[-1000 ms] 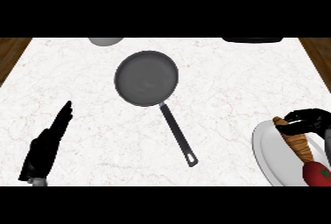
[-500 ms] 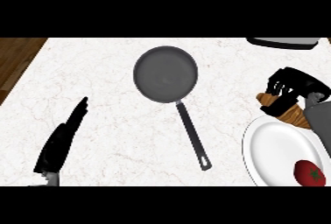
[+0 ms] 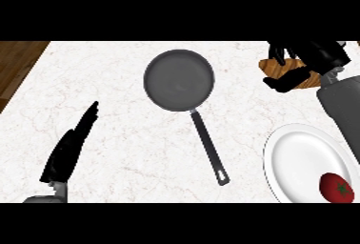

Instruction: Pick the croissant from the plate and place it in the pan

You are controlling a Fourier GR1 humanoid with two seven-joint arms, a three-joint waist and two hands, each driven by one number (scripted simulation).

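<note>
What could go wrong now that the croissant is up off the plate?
The croissant is largely hidden inside the right hand, so how it is held is hard to judge; it might slip before reaching the pan. The pan lies well left, across bare counter. Its long handle could be bumped, shifting the pan.

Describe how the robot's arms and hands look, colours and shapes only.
Each robot hand is black with slender fingers and a thumb: the left robot hand shows as a long, narrow black shape, the right robot hand as bulkier. Behind each is a smooth grey forearm, rounded like a cylinder. No cables or markings show.
</note>
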